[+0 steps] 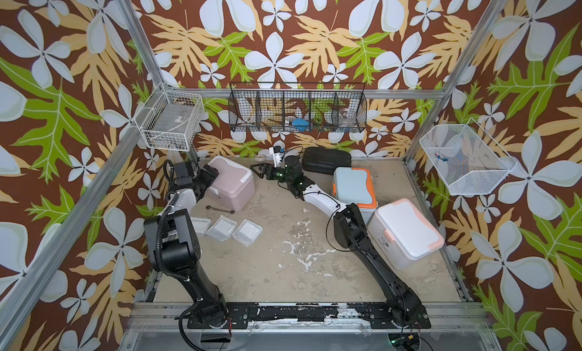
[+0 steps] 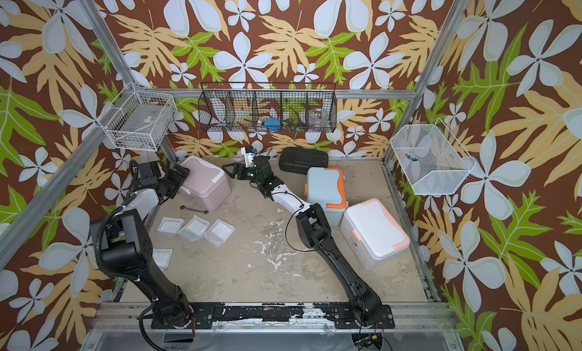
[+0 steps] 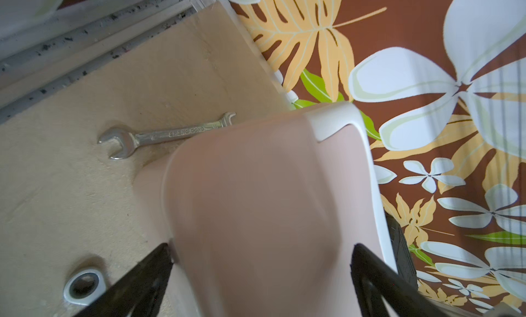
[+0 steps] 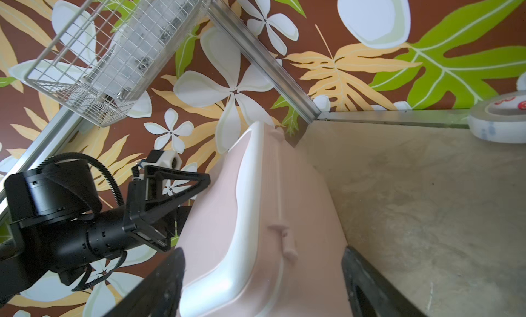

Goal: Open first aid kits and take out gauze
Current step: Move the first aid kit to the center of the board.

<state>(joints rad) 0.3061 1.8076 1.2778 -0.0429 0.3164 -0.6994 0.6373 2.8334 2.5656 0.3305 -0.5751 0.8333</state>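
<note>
Dusty-pink plastic first aid kit (image 1: 231, 181) w/ white trim sits rear-left on the beige table (image 1: 283, 270), lid shut. Left gripper (image 1: 214, 173) has jaws wide, straddling the kit's left end. Right gripper (image 1: 256, 171) is also spread, empty, just beside its right edge. 3 flat white square gauze packets (image 1: 222, 229) lie in a row in front. Light-blue kit (image 1: 354, 182) & white kit (image 1: 406, 229) sit at right, shut.

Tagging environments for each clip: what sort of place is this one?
Probably a staged robot test cell: aluminium frame posts holding floral printed panels, wire baskets hung on them, left arm and right arm bolted to a base rail.
</note>
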